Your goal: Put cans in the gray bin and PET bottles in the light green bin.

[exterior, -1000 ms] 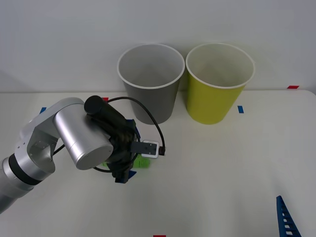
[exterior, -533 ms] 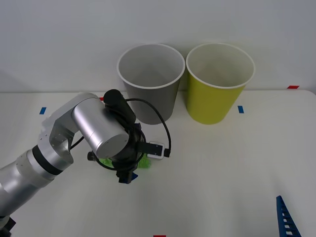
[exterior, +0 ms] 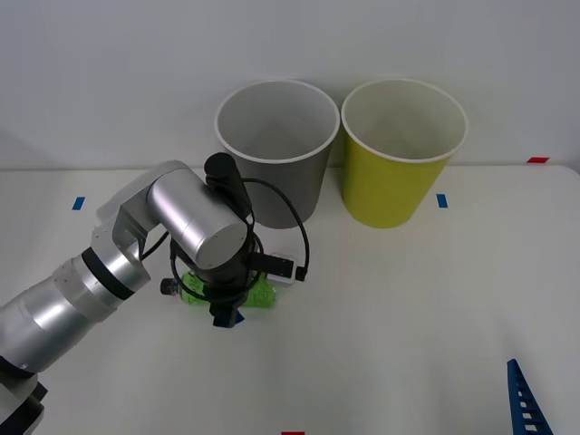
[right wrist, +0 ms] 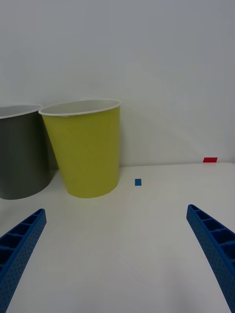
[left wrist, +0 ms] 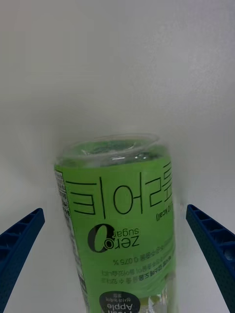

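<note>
I am lowering the left gripper [left wrist: 117,293], jaws wide open, further over the lying PET bottle [exterior: 258,295] at lower left, nearly ready to grasp.

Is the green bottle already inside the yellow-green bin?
No, the green bottle lies on its side on the white table, under the left gripper, well short of the yellow-green bin.
</note>
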